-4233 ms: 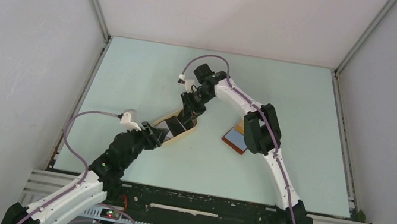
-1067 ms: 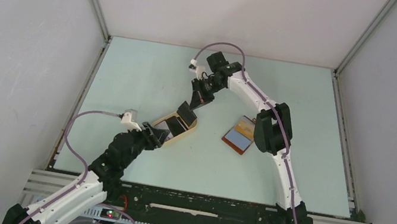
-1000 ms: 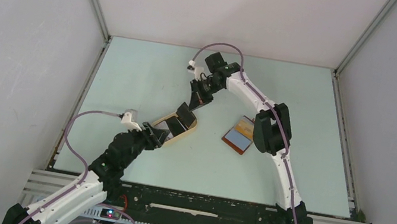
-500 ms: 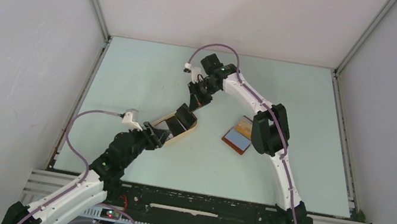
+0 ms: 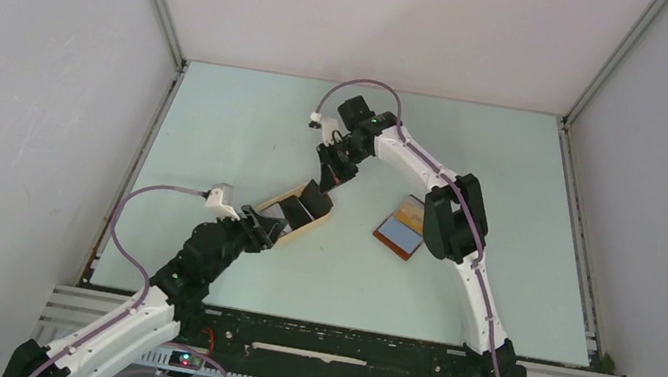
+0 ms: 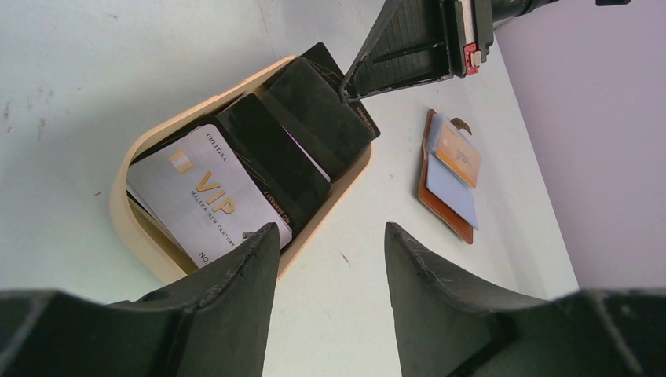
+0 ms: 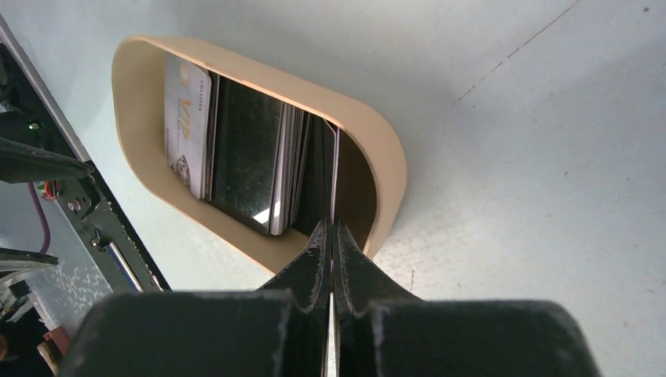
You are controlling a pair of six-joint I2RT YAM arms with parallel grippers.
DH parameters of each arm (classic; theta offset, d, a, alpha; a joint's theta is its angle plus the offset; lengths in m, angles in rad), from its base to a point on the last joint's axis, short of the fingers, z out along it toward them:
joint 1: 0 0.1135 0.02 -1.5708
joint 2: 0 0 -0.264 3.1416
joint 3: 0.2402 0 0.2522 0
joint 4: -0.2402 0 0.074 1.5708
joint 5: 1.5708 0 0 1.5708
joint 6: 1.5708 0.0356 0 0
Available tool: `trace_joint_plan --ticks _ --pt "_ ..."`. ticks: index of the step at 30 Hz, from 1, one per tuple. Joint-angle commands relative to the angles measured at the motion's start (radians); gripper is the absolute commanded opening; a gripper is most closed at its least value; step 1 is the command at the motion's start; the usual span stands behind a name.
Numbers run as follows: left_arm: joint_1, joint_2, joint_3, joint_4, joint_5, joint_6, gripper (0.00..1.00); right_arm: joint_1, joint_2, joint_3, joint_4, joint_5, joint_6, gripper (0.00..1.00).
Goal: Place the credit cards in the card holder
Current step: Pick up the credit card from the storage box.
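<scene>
Over the last second the right gripper [image 6: 343, 88] has dipped back towards the beige tray [image 7: 377, 149]. Its jaws are pressed shut, tips at the top corner of a black card [image 6: 314, 118] standing at the tray's far end; whether they actually pinch it cannot be told. The left gripper [image 6: 330, 236] sits at the tray's near end, jaws half apart and holding nothing. The remaining credit cards [image 6: 208, 196] lie stacked in the tray. The card holder [image 5: 401, 232] lies open on the bench [image 5: 346, 282], apart to the right, with a blue and an orange card showing. The step is probably taking one card: grip only the end card, lift it straight up clear of the rim, and keep the tray steady.
</scene>
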Motion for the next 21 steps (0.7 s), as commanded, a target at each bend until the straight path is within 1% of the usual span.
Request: trace_joint_plan --ticks 1,5,12,14,16,19,20,21 --pt "0.006 0.001 -0.029 0.033 0.011 -0.012 0.57 -0.001 -0.059 -0.002 0.016 -0.026 -0.026 0.03" --pt "0.006 0.000 -0.028 0.032 0.011 -0.013 0.56 -0.011 -0.061 -0.008 0.018 -0.064 -0.022 0.01" --pt "0.006 0.023 -0.022 0.060 0.010 -0.009 0.57 -0.027 -0.051 -0.016 0.031 -0.126 -0.008 0.01" --pt "0.010 0.050 0.004 0.072 0.008 0.016 0.58 -0.027 -0.051 -0.020 0.031 -0.155 -0.027 0.00" --pt "0.020 0.104 0.050 0.085 0.013 0.067 0.63 -0.027 -0.056 -0.030 0.036 -0.175 -0.051 0.00" --pt "0.072 0.214 0.139 0.127 0.078 0.143 0.69 -0.028 -0.060 -0.047 0.049 -0.193 -0.086 0.00" --pt "0.095 0.256 0.166 0.154 0.121 0.167 0.71 -0.029 -0.061 -0.050 0.050 -0.195 -0.094 0.00" --pt "0.123 0.307 0.189 0.191 0.196 0.199 0.73 -0.031 -0.059 -0.053 0.053 -0.197 -0.098 0.00"
